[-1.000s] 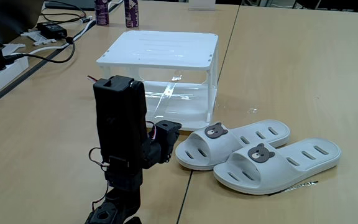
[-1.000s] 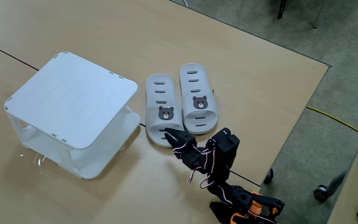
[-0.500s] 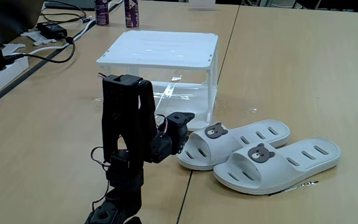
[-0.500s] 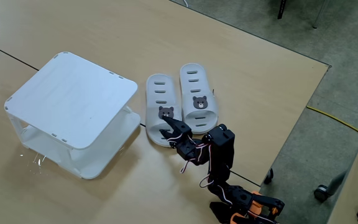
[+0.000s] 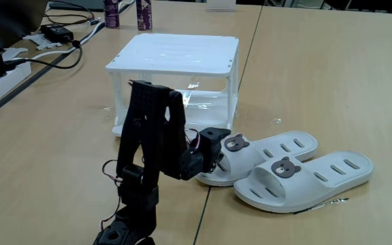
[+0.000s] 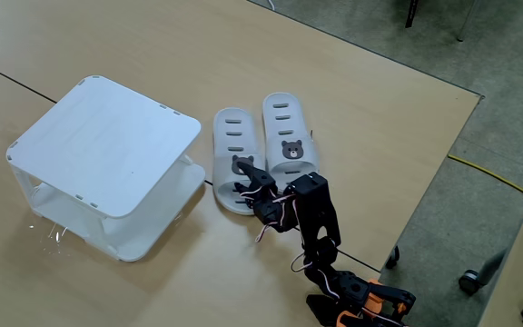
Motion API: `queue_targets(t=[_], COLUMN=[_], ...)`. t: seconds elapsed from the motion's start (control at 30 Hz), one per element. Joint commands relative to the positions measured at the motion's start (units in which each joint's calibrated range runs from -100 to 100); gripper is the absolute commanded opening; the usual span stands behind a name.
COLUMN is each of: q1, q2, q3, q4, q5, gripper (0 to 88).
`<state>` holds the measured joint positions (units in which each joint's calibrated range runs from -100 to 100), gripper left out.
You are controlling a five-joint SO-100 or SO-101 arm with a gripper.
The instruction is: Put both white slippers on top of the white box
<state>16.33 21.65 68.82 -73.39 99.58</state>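
Nearest us, our tool [image 6: 246, 177] hangs spread open over the toe band of the box-side one of the white slippers [image 5: 264, 151]. We judge them light, springy rubber; pinching that band suits. Both lie on the table [image 5: 318, 82], beside the white box [image 6: 107, 145].

Your arm [image 5: 156, 146] has leaned a little further forward over the last second, staying fairly upright as it moves toward the slippers. The gripper [image 6: 246, 175] used to hang short of the toe of the slipper nearer the box [image 6: 235, 145]; now it's over that slipper's front strap, covering part of the bear badge in a fixed view. Can't tell if it's actually touching yet.
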Motion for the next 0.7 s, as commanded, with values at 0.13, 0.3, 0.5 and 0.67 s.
queue_targets(t=[0.13, 0.3, 0.5, 0.67], q1=[3.57, 5.55, 5.96, 5.87], q2=[11.04, 12.89, 12.89, 12.64], q3=[-21.69, -24.39, -25.03, -24.84], q4=[-0.73, -0.64, -0.64, -0.64], q5=[0.42, 0.42, 0.42, 0.42], gripper=[25.4, 24.8, 21.6, 0.7])
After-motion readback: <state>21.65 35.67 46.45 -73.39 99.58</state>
